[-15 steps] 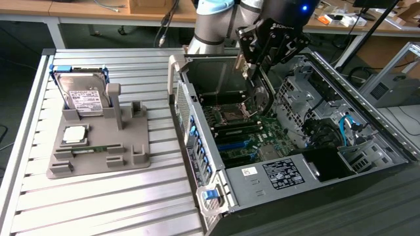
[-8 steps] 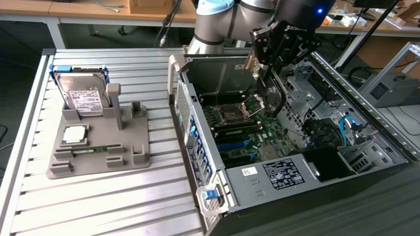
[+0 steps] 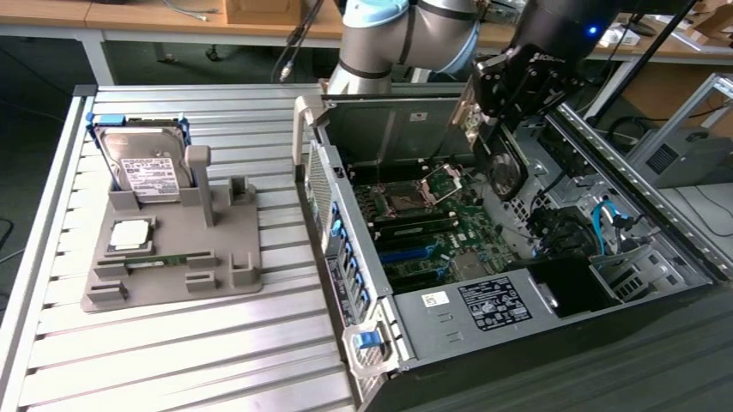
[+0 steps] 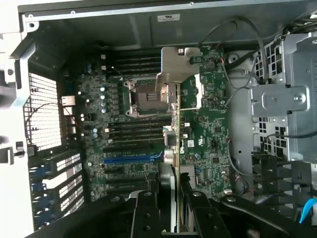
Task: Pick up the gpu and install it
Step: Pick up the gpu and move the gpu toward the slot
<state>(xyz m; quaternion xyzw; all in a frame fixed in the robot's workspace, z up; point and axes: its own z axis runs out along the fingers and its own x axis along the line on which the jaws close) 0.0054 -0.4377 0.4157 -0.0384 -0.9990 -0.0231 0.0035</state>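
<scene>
Dark gpu (image 3: 504, 167) is clamped edge-on in my gripper (image 3: 495, 129), upright above the board (image 3: 418, 227) inside the case (image 3: 390, 129), apparently so its lower edge faces the slots (image 4: 131, 158).

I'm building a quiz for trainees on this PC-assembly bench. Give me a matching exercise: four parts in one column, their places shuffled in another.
1 gpu
2 hard drive
3 memory stick
4 motherboard

A standing upright in the gray holder
B inside the open case
C held between the fingers above the case
D lying low along the gray holder's base

Pairs: 1-C, 2-A, 3-D, 4-B
</scene>
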